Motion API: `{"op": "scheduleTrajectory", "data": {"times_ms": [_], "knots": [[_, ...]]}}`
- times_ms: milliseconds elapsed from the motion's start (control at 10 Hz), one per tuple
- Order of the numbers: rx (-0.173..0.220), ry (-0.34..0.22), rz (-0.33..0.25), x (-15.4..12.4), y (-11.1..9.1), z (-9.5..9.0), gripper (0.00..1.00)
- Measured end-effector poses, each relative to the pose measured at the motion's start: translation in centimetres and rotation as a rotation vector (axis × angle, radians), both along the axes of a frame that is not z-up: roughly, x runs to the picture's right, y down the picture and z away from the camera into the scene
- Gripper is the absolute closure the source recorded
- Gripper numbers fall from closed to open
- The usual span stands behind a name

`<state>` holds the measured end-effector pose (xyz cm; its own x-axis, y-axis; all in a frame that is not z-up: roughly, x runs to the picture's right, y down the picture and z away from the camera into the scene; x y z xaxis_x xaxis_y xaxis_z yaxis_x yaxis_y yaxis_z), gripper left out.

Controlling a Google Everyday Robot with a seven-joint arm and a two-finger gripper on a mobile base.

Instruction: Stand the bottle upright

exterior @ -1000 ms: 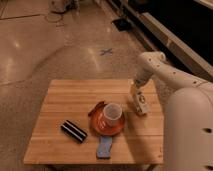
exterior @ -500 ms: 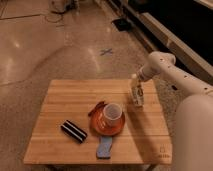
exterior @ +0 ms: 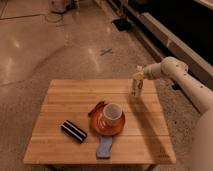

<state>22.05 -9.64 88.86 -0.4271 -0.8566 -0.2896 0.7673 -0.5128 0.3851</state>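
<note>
Standing upright near far right edge of wooden surface (exterior: 75,95): bottle (exterior: 136,86), fingers of gripper (exterior: 139,76) clamped on its top. Left and nearer from fingers: cup (exterior: 112,114) on orange plate (exterior: 98,125), black block (exterior: 73,131). Beyond: glossy floor (exterior: 40,45), blue cross mark (exterior: 105,51).

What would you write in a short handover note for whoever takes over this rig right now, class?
Gripper: shut on the bottle, at the table's far right edge.
Bottle: looks upright, base at or just above the wooden table, by the far right corner.
Done: bottle raised to standing.
Left: confirm it rests on the table, release, withdraw the arm.
Nearby: cup on the orange plate, black case, blue item.
</note>
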Motion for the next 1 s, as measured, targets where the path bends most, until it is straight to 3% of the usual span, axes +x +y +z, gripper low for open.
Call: {"op": "scheduleTrajectory", "data": {"times_ms": [300, 700, 1000], "knots": [[0.096, -0.013, 0.044, 1.3, 0.8, -0.4, 1.0], [0.232, 0.046, 0.047, 2.1, 2.8, -0.1, 0.99], [0.303, 0.087, 0.069, 2.3, 3.6, -0.3, 0.73]]}}
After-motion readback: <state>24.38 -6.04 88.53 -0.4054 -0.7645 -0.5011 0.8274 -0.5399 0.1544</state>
